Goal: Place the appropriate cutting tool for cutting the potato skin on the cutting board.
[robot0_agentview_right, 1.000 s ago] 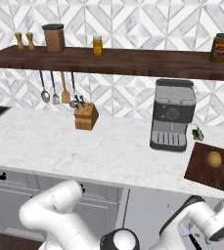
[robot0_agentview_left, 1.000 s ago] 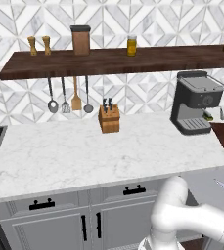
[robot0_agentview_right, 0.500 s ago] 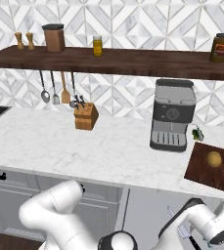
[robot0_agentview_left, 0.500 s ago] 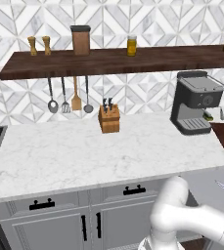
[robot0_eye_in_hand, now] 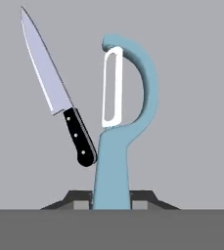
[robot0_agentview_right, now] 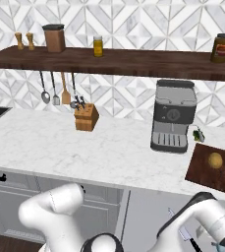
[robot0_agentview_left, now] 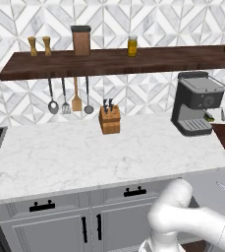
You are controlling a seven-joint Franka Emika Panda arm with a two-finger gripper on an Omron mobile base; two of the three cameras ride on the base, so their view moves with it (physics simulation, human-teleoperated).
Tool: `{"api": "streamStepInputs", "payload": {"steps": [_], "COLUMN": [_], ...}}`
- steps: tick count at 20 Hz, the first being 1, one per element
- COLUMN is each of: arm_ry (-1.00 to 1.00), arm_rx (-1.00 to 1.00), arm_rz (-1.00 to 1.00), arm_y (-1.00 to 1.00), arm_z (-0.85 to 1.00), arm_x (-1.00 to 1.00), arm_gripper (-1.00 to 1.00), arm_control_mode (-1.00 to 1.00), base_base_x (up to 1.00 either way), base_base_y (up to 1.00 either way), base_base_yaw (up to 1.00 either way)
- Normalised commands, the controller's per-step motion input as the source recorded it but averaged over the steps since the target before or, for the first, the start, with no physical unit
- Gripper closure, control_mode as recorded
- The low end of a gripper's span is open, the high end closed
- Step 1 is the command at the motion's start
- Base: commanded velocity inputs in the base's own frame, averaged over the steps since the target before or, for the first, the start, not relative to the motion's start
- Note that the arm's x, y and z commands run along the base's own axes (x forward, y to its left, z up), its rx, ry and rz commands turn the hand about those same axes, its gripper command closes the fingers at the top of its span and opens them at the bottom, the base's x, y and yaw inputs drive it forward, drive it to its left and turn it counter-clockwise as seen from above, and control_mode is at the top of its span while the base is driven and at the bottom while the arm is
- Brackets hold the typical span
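The peeler (robot0_eye_in_hand: 125, 122), a pale blue tool with a slotted blade, lies straight ahead of the gripper (robot0_eye_in_hand: 112, 201) in the hand view, its handle running down between the two finger tips and its blade end pointing away, so its long axis lines up with the hand's reach. The handle sits in the gap between the fingers, and they are clamped on it. A kitchen knife (robot0_eye_in_hand: 55, 93) lies just beside the peeler, its black handle nearly meeting the peeler's stem in the view, blade angled away. Only the knife rests on the plain grey surface; the peeler is held up off it. The cutting board (robot0_agentview_right: 213, 169) sits at the counter's (robot0_agentview_right: 84, 152) right end, beside the coffee machine (robot0_agentview_right: 173, 115), carrying a potato (robot0_agentview_right: 215, 159).
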Motion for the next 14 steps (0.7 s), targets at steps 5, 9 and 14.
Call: {"api": "streamStepInputs", "payload": {"steps": [5, 9, 14], "arm_ry": [-0.07, -0.11, -0.04], "arm_rx": [-0.03, 0.0, 0.01], "arm_rz": [0.07, 0.04, 0.03], "arm_y": [0.67, 0.5, 0.1], "arm_z": [1.0, 0.96, 0.73], "arm_x": [-0.31, 0.76, 1.0], "arm_gripper": [1.0, 1.0, 1.0], "arm_control_mode": [-1.0, -1.0, -1.0], "base_base_x": [0.0, 0.0, 0.0], "base_base_y": [0.0, 0.0, 0.0], "base_base_yaw": [0.0, 0.0, 0.0]}}
